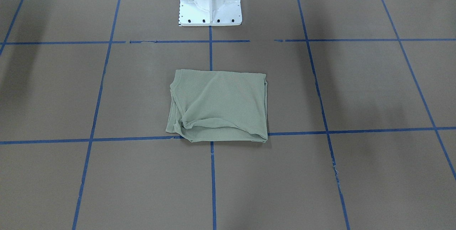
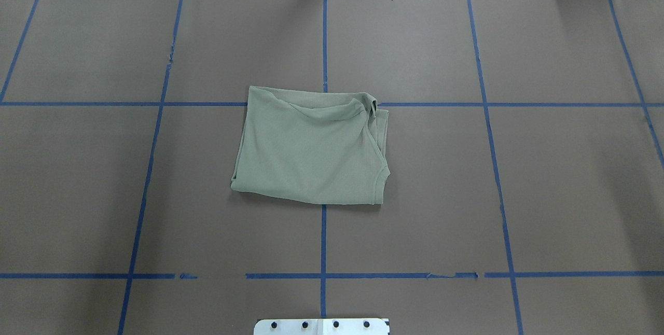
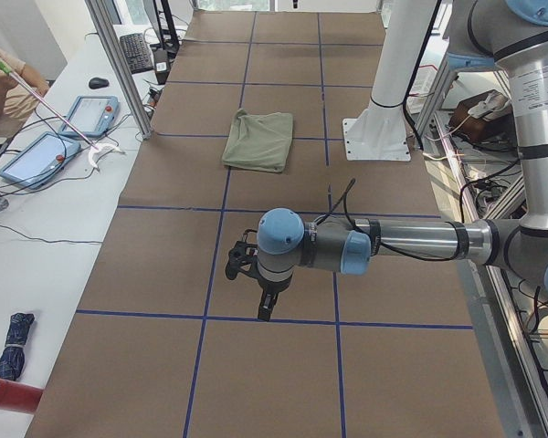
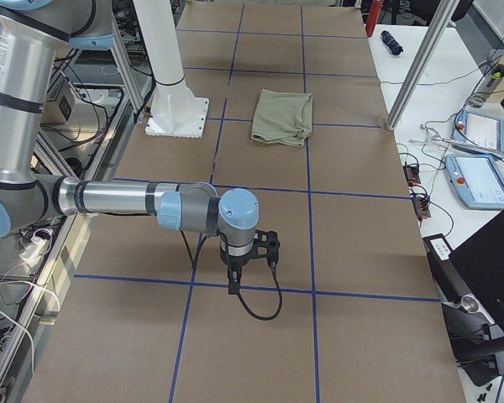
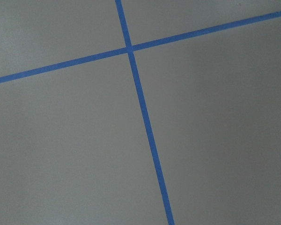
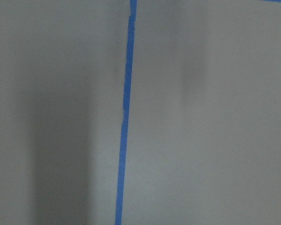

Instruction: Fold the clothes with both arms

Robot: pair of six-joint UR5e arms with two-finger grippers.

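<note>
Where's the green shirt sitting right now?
In the overhead view the shirt lies folded at the centre of the table, straddling the middle blue tape line, straight out from the white pedestal base.

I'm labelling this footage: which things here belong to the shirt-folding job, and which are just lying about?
Job: folded green shirt; left arm; right arm.
Lying about: teach pendant; keyboard; folded umbrella; laptop.
</note>
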